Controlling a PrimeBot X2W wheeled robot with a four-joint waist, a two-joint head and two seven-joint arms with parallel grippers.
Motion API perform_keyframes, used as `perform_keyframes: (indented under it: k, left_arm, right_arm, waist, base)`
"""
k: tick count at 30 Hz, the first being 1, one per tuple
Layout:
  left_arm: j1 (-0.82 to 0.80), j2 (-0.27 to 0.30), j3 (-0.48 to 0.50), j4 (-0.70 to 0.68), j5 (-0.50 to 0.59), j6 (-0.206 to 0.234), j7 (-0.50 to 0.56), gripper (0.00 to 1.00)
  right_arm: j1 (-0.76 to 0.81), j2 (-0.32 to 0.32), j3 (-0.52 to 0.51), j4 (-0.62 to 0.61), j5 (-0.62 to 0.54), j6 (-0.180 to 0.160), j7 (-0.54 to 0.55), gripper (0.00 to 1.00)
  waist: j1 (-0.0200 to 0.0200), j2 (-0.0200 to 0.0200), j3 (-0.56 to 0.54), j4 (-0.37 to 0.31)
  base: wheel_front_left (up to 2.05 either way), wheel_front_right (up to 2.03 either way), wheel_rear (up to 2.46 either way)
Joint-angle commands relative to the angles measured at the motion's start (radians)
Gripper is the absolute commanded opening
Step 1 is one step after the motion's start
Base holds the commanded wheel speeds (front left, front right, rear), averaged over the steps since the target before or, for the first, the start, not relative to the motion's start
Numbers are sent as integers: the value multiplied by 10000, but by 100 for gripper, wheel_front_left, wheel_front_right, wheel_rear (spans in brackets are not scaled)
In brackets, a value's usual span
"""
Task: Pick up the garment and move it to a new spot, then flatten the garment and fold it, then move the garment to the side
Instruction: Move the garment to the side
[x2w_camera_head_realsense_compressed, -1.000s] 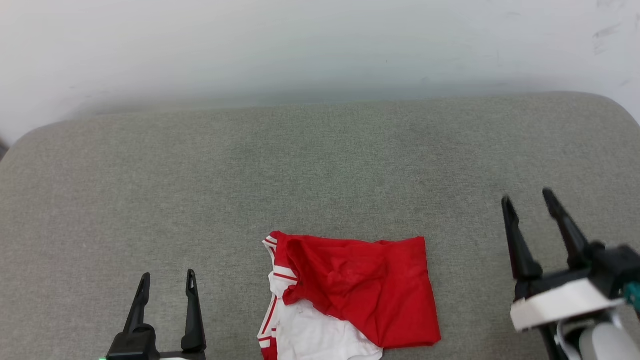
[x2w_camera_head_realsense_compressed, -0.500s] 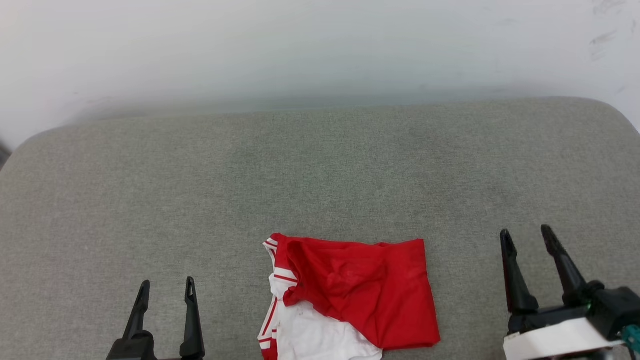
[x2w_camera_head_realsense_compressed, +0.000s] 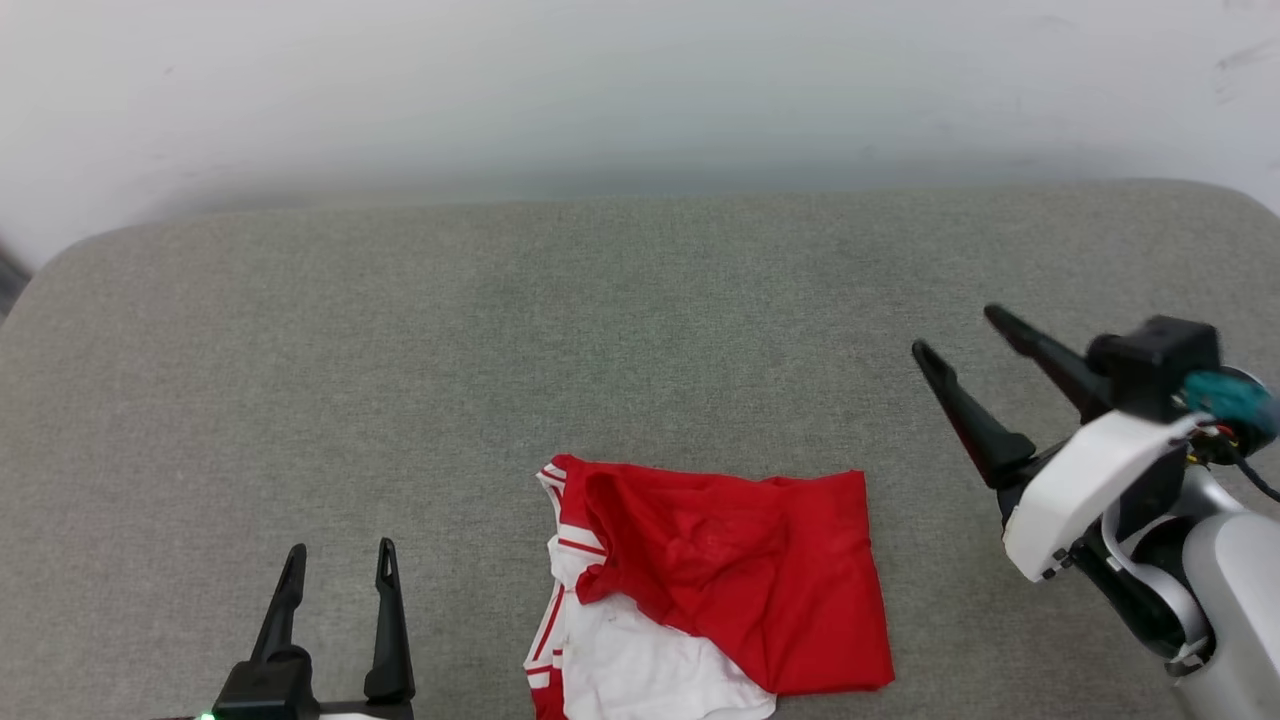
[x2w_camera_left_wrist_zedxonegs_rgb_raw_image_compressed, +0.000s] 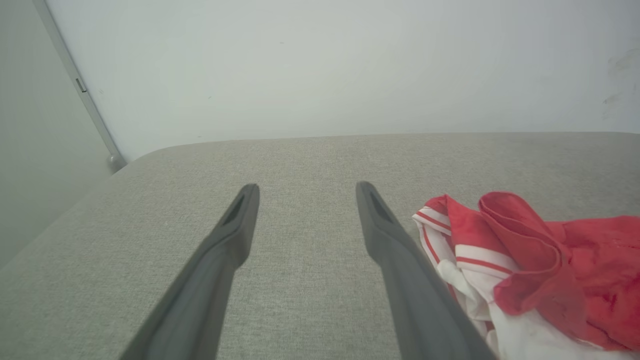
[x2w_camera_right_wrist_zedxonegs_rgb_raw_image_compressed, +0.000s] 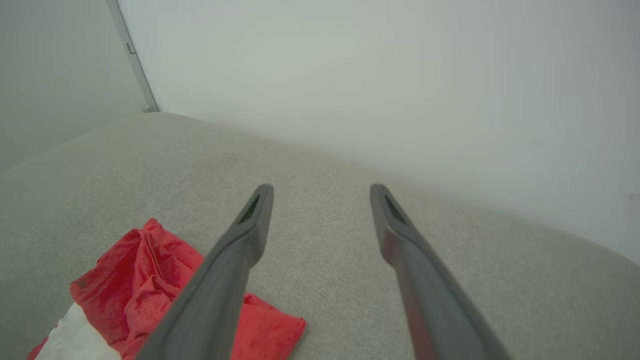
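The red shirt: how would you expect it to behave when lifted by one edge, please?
The shirt lies in soft, crumpled folds, so it will probably hang limp and unfold. It looks thin, so likely light. On the rough grey cushion, a push would probably bunch it.

Head camera looks down; wrist cameras low, forward; all share garment.

The right tool hangs with its two dark fingers spread wide, and the grey fabric-covered tabletop shows between them. At the lower left lies the garment (crumpled red, a white patch at its near edge), partly behind one finger. A pale wall stands beyond.
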Motion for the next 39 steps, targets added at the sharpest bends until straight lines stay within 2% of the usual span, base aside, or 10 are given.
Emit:
perform_keyframes:
  k: [1, 7, 10, 13, 17, 27, 32, 33, 34, 39]
  left_arm:
    - [-155, -10, -7, 6, -31, -22, -46, 100]
    - [-385, -10, -24, 63, -84, -91, -46, 100]
    - [-523, -10, -35, 72, -94, -101, -46, 100]
    - [-663, -10, -22, 75, -123, -124, -45, 100]
    - [-907, -11, -73, 128, -117, -221, -46, 100]
    - [-1604, -8, -212, 247, -66, -409, -45, 100]
    - [-1847, -10, -194, 285, -132, -370, -45, 100]
    - [-1865, -11, -190, 296, -149, -355, -46, 100]
    - [-1884, -11, -179, 310, -163, -343, -46, 100]
    - [-1686, -11, -132, 405, -181, -283, -45, 100]
  right_arm:
    - [-161, -196, 137, 17, 212, -5, 326, 100]
    - [-666, -1381, 1148, 376, 3007, -5, 4087, 100]
    - [-577, -1530, 1259, 797, 4248, -5, 5361, 100]
    - [-490, -1507, 1393, 1132, 5069, -5, 6177, 100]
    - [-454, -1152, 1653, 1547, 5564, -4, 6416, 100]
    - [-886, -130, 2481, 2985, 5785, -8, 5810, 100]
    - [-855, -202, 3460, 3677, 5430, -28, 5783, 100]
    - [-877, -218, 3562, 3742, 5419, -33, 5634, 34]
    - [-935, -228, 3623, 3785, 5428, -59, 5480, 0]
    - [-1439, -515, 3815, 3611, 5607, -62, 4802, 0]
  waist:
    - [0, 0, 48, 35]
    - [0, 0, 324, 162]
    - [0, 0, 496, 232]
    - [0, 0, 719, 274]
    - [0, 0, 1034, 383]
    - [0, 0, 1857, 777]
    - [0, 0, 2094, 950]
    - [0, 0, 2106, 967]
    - [0, 0, 2106, 979]
    - [0, 0, 1824, 932]
  base:
    - [0, 0, 0]
    - [0, 0, 0]
    - [0, 0, 0]
    - [0, 0, 0]
    - [0, 0, 0]
    - [0, 0, 0]
    - [0, 0, 0]
    - [0, 0, 0]
    - [0, 0, 0]
    - [0, 0, 0]
